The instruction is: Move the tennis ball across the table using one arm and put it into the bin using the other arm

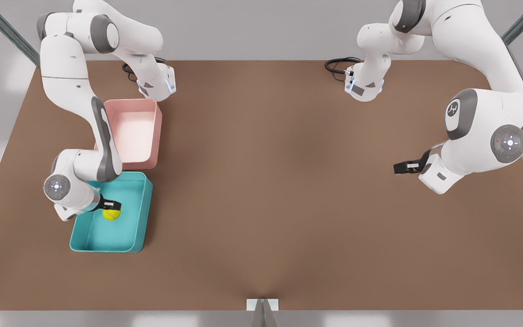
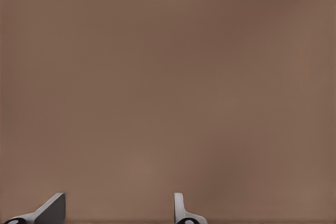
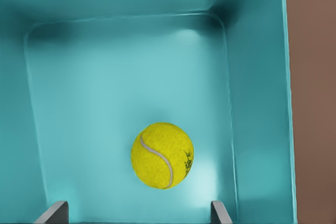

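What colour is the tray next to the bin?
Pale pink tray, clearest in the front view, beside the teal bin.

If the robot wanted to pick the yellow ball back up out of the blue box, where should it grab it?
Probably from straight above, pinching the small fuzzy yellow-green tennis ball across its widest middle. It is round, so any pair of opposite sides works, and it lies on the floor of the teal plastic bin, whose walls block a sideways reach. The right gripper hangs open above it. The left gripper waits open over the brown table.

Simulated lab: brown table point(image 1: 288, 181) (two mounted arms).
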You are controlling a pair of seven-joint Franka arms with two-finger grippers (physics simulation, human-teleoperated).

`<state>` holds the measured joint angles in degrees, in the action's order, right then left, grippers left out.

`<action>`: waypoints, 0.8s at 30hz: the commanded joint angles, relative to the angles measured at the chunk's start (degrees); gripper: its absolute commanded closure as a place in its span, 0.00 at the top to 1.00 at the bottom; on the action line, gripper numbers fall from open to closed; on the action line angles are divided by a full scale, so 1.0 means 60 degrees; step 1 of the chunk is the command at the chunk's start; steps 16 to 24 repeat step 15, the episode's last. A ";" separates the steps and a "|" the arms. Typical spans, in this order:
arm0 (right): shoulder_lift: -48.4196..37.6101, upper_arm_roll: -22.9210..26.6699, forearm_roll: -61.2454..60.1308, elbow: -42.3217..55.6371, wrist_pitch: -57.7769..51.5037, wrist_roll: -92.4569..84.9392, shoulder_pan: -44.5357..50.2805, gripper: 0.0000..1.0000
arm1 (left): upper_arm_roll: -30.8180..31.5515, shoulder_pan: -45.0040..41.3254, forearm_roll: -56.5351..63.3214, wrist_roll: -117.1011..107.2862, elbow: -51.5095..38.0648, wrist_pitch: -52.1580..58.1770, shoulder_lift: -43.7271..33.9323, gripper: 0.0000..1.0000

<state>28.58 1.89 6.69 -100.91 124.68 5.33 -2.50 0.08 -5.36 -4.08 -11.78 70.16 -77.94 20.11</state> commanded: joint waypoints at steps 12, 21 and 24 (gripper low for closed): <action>-0.3004 -0.0329 -0.0704 0.3503 -0.8666 -0.0420 0.0872 1.00 | 0.0016 -0.0029 0.0007 -0.0044 -0.0004 0.0026 -0.0012 1.00; -0.3591 -0.0476 -0.0778 0.3210 -0.8725 -0.0405 0.0666 1.00 | 0.0030 -0.0029 0.0007 -0.0044 -0.0019 0.0026 -0.0012 1.00; -0.3591 -0.0476 -0.0778 0.3210 -0.8725 -0.0405 0.0666 1.00 | 0.0030 -0.0029 0.0007 -0.0044 -0.0019 0.0026 -0.0012 1.00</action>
